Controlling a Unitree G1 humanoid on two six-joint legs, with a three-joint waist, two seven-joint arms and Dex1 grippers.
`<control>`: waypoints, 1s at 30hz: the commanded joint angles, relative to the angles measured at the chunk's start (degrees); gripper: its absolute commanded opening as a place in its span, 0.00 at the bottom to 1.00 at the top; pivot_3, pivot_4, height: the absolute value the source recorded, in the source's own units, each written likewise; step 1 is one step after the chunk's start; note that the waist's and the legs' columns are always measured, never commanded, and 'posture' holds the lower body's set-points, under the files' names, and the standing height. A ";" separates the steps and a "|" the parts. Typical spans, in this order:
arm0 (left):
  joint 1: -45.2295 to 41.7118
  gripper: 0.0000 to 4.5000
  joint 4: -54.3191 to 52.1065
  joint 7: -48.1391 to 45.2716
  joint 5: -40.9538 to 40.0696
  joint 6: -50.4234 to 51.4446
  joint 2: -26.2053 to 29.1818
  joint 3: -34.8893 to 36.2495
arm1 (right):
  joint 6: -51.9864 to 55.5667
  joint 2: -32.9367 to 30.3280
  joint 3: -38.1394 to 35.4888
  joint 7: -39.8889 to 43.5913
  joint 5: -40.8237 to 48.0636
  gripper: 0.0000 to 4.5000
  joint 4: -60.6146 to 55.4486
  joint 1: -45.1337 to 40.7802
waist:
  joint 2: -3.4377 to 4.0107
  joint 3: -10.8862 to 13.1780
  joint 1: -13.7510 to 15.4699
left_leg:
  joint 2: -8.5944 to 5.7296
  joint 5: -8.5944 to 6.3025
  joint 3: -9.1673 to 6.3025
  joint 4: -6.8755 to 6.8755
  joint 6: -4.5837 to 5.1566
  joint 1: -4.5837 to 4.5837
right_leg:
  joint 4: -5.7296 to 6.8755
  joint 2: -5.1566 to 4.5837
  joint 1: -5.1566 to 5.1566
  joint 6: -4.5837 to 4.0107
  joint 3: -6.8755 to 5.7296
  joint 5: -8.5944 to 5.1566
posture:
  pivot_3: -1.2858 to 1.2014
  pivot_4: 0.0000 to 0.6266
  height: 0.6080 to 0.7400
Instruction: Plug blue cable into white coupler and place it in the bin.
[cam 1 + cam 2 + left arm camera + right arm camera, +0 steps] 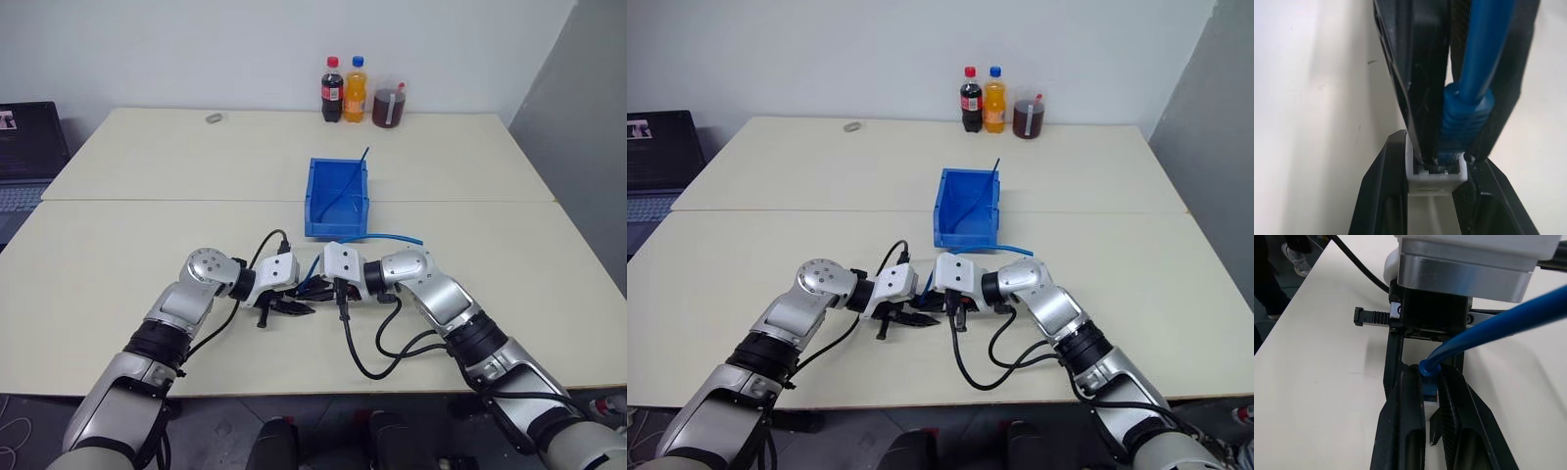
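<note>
Now blue cable (1464, 122) plug at white coupler (1436, 177).

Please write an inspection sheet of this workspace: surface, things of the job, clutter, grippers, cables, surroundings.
Surface: two pale beige tables pushed together, a seam between them.
Job's things: small white boxy coupler between the left gripper's fingers; long light-blue cable with its plug at the coupler's opening, whether fully seated cannot be told; bright blue open plastic bin behind the grippers, with a thin blue cable lying in it.
Clutter: cola bottle, orange drink bottle, dark jug, small grey object at the far edge.
Grippers: left gripper shut on the coupler; right gripper shut on the cable.
Cables: black robot leads hanging from both wrists.
Surroundings: white wall, laptop at left.
</note>
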 commanded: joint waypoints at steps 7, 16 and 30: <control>1.26 0.18 -0.47 -1.07 1.23 -0.19 -0.32 -1.40 | -0.79 2.32 2.78 2.75 -2.98 0.02 4.79 0.06 | 0.01 -0.06 -0.17 | 0.00 0.00 0.00 0.00 0.00 0.05 | 0.04 0.00 0.02 -0.01 0.02 0.00 | 0.52 0.24 1.00; 2.78 0.18 -1.20 0.22 1.51 -0.56 -0.37 -0.59 | 0.49 3.83 0.74 -0.09 -4.18 0.02 4.81 0.55 | 0.01 -0.11 -0.97 | 0.01 -0.02 0.00 -0.13 0.01 0.88 | -0.04 0.01 0.87 0.07 0.00 -0.27 | 0.52 0.24 1.00; 16.18 0.85 -16.09 4.95 -5.40 8.93 7.84 11.16 | 4.30 1.35 -6.14 -4.18 0.18 0.02 -9.64 5.34 | 0.05 0.02 -1.51 | 0.15 -0.02 -0.06 -0.21 0.01 0.80 | -0.01 0.09 0.75 0.00 0.00 -0.36 | 0.52 0.24 1.00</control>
